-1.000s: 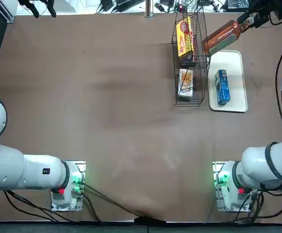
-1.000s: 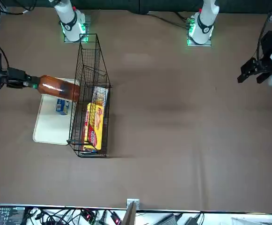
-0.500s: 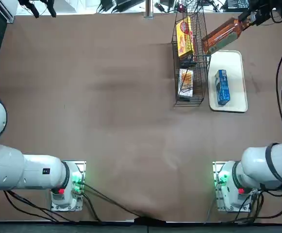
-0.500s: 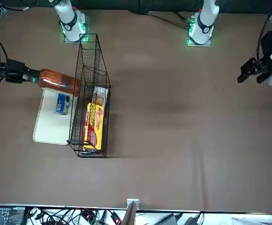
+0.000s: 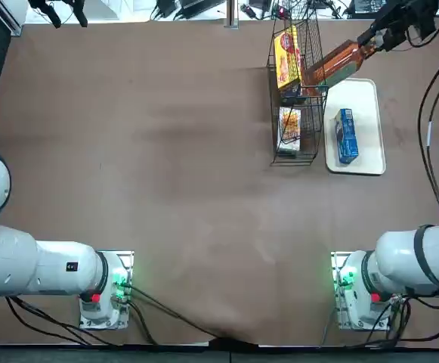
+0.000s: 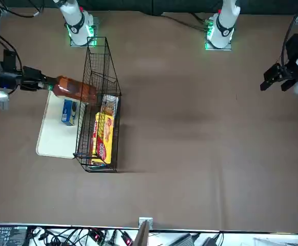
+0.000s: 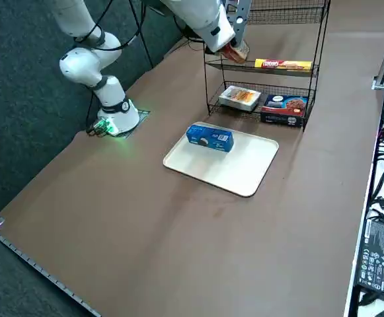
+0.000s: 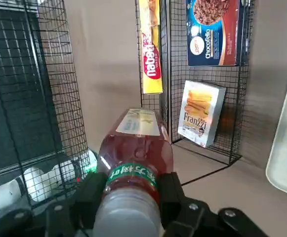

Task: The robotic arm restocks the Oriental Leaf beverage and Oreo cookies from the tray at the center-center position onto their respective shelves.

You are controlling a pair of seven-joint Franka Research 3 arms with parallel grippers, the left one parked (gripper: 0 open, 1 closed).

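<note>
Item: bottle (image 8: 138,153), clamped in my right tool (image 8: 135,195), partway into rack (image 7: 264,69); blue pack (image 7: 209,138) remained on tray (image 7: 251,162).

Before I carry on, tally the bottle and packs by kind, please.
Reddish-brown plastic tea bottle, held by the right gripper at the black wire rack: 1
Small blue oblong pack, on the white rectangular tray: 1
Racked packs, yellow-and-red, white, blue-and-red: 3
Total: 5
</note>
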